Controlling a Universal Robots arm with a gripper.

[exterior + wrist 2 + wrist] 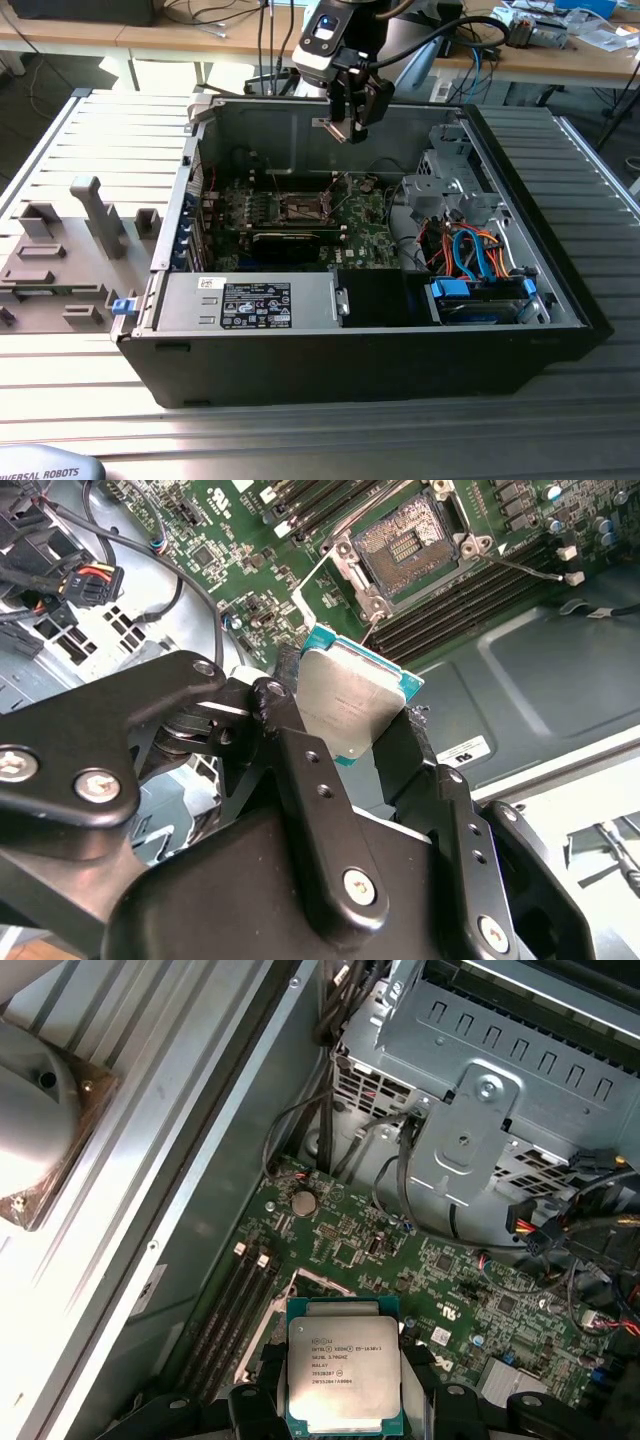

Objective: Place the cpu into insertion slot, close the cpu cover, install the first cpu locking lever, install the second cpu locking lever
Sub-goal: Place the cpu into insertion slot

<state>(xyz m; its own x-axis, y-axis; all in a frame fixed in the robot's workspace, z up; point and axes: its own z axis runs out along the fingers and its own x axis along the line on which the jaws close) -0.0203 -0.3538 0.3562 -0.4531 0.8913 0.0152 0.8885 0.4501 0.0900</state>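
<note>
My gripper (350, 118) hangs above the open computer case, shut on the cpu (350, 705), a flat silver-grey square with a teal edge. In both wrist views the black fingers (300, 755) clamp two opposite sides of the cpu (342, 1372). The insertion slot (405, 540) lies on the green motherboard well below the chip, its pin field bare. In the exterior view the slot (300, 208) is in the middle of the board. Two thin locking levers (312, 572) stick out from the slot's corners. I cannot tell the cpu cover apart from the slot's metal frame.
The black case (330, 370) lies open on a slatted metal table. A power supply (250, 303) fills its front, a drive cage with orange and blue cables (470, 250) is toward the exterior view's right. A dark card (285, 240) sits next to the slot. Grey fixtures (60, 260) stand on the exterior view's left.
</note>
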